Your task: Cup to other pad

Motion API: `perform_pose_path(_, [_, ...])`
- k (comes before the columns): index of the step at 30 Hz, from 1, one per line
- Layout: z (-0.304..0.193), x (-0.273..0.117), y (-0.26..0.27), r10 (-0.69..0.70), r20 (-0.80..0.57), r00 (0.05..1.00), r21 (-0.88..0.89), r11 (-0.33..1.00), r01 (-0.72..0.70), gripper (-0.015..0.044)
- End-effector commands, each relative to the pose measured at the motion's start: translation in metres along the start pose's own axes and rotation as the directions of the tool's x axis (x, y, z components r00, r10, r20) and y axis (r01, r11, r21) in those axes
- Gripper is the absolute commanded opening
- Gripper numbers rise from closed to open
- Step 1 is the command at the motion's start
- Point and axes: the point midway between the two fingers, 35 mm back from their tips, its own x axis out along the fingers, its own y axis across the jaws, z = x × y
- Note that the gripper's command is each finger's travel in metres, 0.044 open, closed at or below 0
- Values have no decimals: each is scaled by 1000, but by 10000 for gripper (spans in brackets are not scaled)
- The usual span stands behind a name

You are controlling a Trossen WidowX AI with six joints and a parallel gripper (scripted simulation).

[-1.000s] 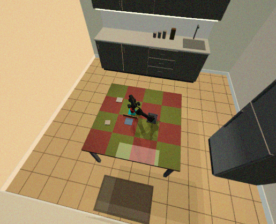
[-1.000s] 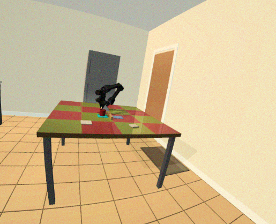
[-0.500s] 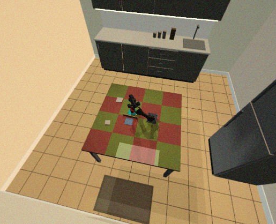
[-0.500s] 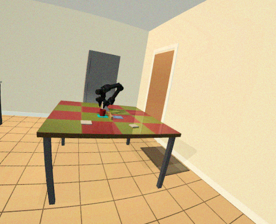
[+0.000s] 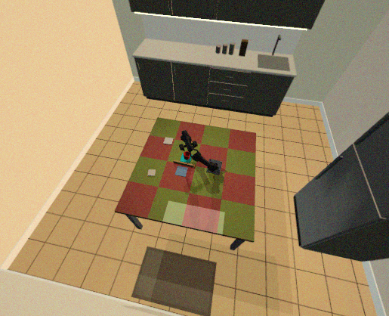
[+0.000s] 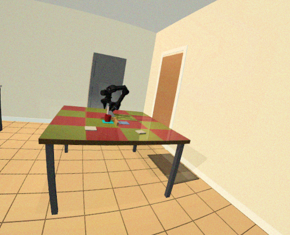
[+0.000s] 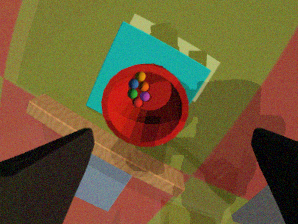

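The red cup (image 5: 186, 155) (image 6: 107, 118) (image 7: 120, 117) is set upright on the turquoise pad (image 5: 185, 160) (image 6: 103, 122) (image 7: 115, 52), near one edge of it, with part of the pad left uncovered. Six marbles (image 7: 139, 90) are held inside the cup, gathered to one side of its floor; yellow, blue, orange, green, purple and red are shown. The tool (image 6: 107, 109) (image 7: 173, 136) is spread wide above the cup, and nothing is gripped by it; in the wrist view one finger is seen at either side, apart from the cup.

A wooden bar (image 5: 184, 164) (image 6: 115, 121) (image 7: 105, 145) is laid between the turquoise pad and the blue pad (image 5: 181, 171) (image 6: 124, 122) (image 7: 103, 183). Nothing is carried by the blue pad. Two small pale squares, one (image 5: 168, 140) (image 6: 90, 128) on a red patch and one (image 5: 151, 172) (image 6: 141, 131) on a green patch, are placed well apart on the checkered surface (image 5: 239, 189) (image 6: 103, 133) (image 7: 55, 40). The black arm (image 5: 201, 158) (image 6: 124, 96) is bent over the surface from its base, and its shadow is cast across the green and red patches.
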Motion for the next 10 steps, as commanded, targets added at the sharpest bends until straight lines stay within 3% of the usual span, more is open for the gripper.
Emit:
perform_pose_path(1, [0,-9,0,-5,-4,1000,-4,1000,5,440])
perform_pose_path(10, [1,-22,1,-1,1,1000,-2,1000,1,440])
